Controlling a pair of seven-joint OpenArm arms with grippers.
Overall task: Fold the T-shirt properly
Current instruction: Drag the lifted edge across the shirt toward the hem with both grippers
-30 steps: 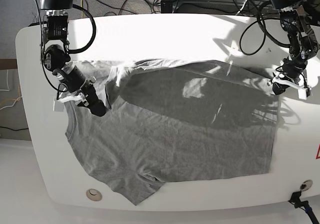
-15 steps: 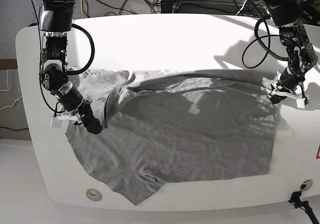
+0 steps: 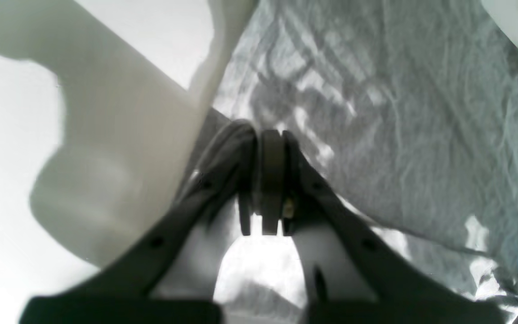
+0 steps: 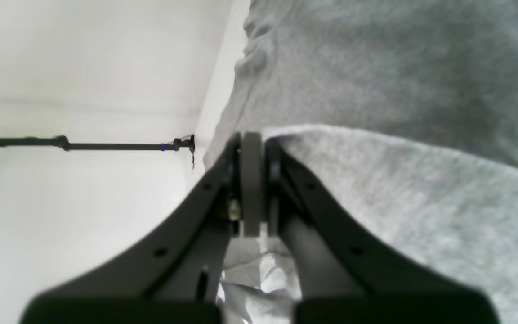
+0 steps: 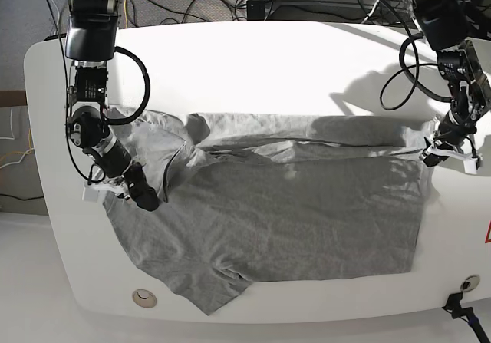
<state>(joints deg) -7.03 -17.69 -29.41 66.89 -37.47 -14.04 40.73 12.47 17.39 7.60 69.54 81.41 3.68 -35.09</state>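
While both arms are pinching cloth, status per item:

T-shirt: the T-shirt (image 5: 291, 212) is lying spread across the middle of the white desk (image 5: 253, 59), plain grey side up, wrinkled. Its far edge is doubling over on itself, forming a folded band running the length of the shirt. One sleeve is sticking out toward the near desk edge.

Left fingers: the left gripper (image 5: 439, 151) is sitting at the shirt's corner on the base view's right. The wrist view is showing the fingers (image 3: 245, 180) pressed together with grey cloth passing right behind the tips; they are clamping the T-shirt's edge at that corner. Fabric is fanning out from the tips in creases.

Right fingers: the right gripper (image 5: 146, 199) is sitting at the shirt's other end, near the neck and shoulder area, on the base view's left. Its fingers (image 4: 277, 180) are closed tight, gripping a raised flap of the T-shirt; a lighter fold of cloth is draping off one side of the tips, with the rest of the shirt lying beyond.

Desk: bare white surface is showing on all sides of the shirt. A small round fitting (image 5: 143, 298) is sitting near the front edge, just beside the protruding sleeve.

Cables: black cables (image 5: 184, 1) are trailing behind the desk's far edge.
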